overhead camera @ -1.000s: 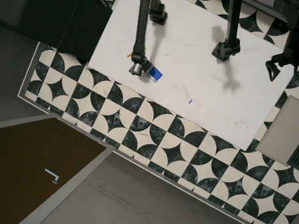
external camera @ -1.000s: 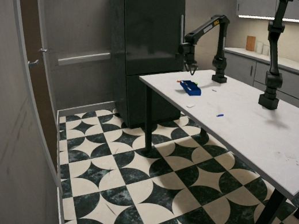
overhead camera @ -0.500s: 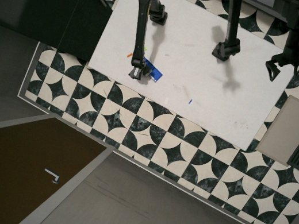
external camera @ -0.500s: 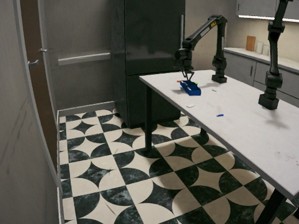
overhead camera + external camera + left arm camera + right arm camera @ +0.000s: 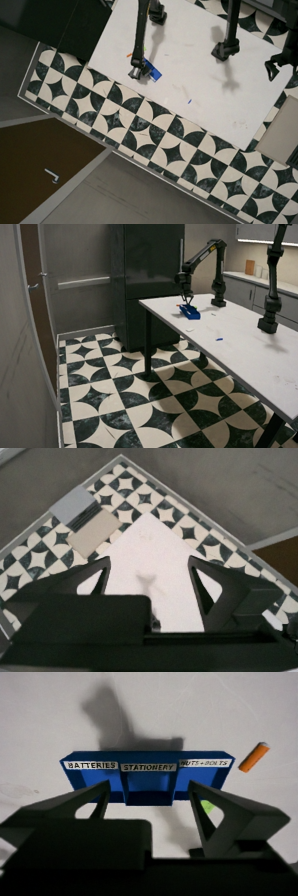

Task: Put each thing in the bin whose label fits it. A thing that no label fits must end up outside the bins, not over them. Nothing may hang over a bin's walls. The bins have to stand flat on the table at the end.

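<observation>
A blue bin (image 5: 147, 774) with three compartments labelled BATTERIES, STATIONERY and NUTS+BOLTS stands on the white table (image 5: 183, 72); it also shows in the top and exterior views (image 5: 152, 72) (image 5: 190, 312). My right gripper (image 5: 149, 784) (image 5: 138, 73) (image 5: 187, 300) is open and empty, low over the bin's middle compartment. An orange cylinder (image 5: 254, 757) (image 5: 129, 54) and a small green piece (image 5: 207, 806) (image 5: 144, 49) lie on the table beside the bin's NUTS+BOLTS end. A small blue piece (image 5: 189, 101) (image 5: 219, 339) and a white piece (image 5: 165, 100) (image 5: 189, 329) lie apart. My left gripper (image 5: 272, 70) (image 5: 149, 559) is open and empty, high above the table's far corner.
A tiny grey piece (image 5: 166, 54) (image 5: 213, 314) lies mid-table. The two arm bases (image 5: 157, 15) (image 5: 226, 51) stand on the table. A dark fridge (image 5: 149, 281) stands next to the table end near the bin.
</observation>
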Motion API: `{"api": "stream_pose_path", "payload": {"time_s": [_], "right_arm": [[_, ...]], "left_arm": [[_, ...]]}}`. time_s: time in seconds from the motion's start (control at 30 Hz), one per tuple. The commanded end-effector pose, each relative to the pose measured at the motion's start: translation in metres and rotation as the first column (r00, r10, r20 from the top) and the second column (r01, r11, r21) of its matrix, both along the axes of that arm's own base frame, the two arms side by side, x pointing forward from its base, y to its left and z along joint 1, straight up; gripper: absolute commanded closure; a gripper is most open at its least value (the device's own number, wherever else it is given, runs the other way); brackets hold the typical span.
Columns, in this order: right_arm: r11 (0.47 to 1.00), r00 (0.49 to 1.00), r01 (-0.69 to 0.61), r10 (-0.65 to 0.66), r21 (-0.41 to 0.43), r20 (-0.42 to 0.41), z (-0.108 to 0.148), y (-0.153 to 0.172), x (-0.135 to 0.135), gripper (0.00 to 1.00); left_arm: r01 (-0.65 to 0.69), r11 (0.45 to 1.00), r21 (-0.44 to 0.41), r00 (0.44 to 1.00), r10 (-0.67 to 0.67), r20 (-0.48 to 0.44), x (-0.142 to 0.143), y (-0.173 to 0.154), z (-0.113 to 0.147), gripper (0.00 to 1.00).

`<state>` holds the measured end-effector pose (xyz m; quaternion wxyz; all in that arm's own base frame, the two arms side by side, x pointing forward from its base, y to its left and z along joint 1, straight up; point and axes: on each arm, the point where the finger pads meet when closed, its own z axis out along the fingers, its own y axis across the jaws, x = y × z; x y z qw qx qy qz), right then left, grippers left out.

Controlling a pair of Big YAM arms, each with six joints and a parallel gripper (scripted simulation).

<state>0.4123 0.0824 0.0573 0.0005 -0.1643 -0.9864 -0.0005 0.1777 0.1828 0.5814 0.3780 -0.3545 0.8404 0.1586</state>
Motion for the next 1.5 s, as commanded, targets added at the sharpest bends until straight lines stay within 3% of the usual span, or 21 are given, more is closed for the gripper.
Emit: {"api": "stream_pose_path", "payload": {"time_s": [0.0,0.63,0.7,0.93,1.1,1.2,1.47], "right_arm": [[1.000,0.999,-0.002,0.002,0.005,0.033,0.011,0.003,0.014,0.00],[1.000,0.999,-0.009,0.009,0.004,0.036,0.014,0.008,0.022,0.00],[1.000,0.998,-0.009,0.008,0.010,0.064,0.027,0.008,0.023,0.00],[1.000,0.998,-0.009,0.008,0.010,0.062,0.027,0.008,0.023,0.00],[1.000,0.998,-0.009,0.008,0.011,0.068,0.072,0.008,0.021,0.00],[1.000,0.998,-0.009,0.008,0.011,0.069,0.077,0.007,0.020,0.00],[1.000,0.997,-0.009,0.008,0.011,0.071,0.150,0.007,0.017,0.00]], "left_arm": [[0.012,0.999,0.031,1.000,-0.013,0.029,-0.005,-0.011,0.021,0.00],[0.012,0.999,0.031,1.000,-0.013,0.029,-0.005,-0.011,0.021,0.00],[0.012,0.999,0.031,1.000,-0.013,0.029,-0.005,-0.011,0.021,0.00],[0.012,0.999,0.031,1.000,-0.013,0.029,-0.005,-0.011,0.021,0.00],[0.012,0.999,0.031,1.000,-0.013,0.029,-0.005,-0.011,0.021,0.00],[0.012,0.999,0.031,1.000,-0.013,0.029,-0.005,-0.011,0.021,0.00],[0.012,0.999,0.031,1.000,-0.013,0.029,-0.005,-0.011,0.021,0.00]]}}
